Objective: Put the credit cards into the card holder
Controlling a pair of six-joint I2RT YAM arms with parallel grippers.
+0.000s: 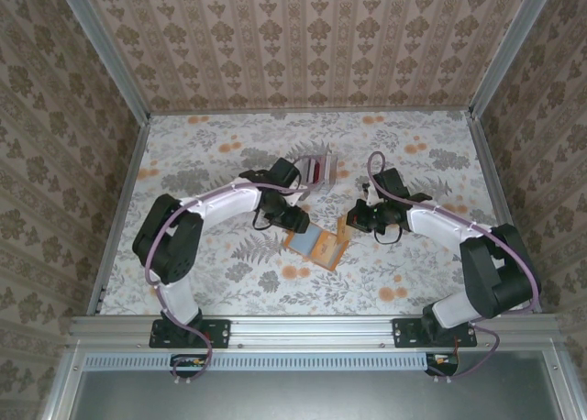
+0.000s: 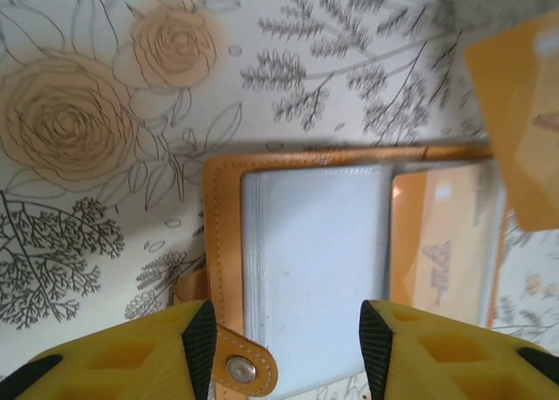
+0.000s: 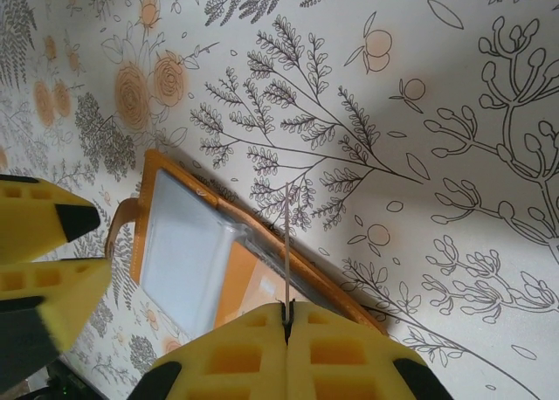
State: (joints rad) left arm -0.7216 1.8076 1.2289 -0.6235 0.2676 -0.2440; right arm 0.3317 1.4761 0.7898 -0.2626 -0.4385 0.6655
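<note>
On the floral bench the card holder is laid open. A credit card is pinched edge-on just above it by the right end effector; the left end effector is spread, empty.

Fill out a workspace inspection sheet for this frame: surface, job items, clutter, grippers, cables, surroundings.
Surface: floral tablecloth, flat, no spills seen.
Job's things: card holder lies open, grey-blue inside facing up; one orange credit card is held close by it, off the table.
Clutter: clear rack with red strips stands behind the holder.
Grippers: left gripper open, poised over the holder; right gripper shut on the credit card, which shows edge-on in the right wrist view.
Cables: purple cables run along both arms; none seen snagged.
Surroundings: wallpapered walls on three sides, metal frame at the near edge.
</note>
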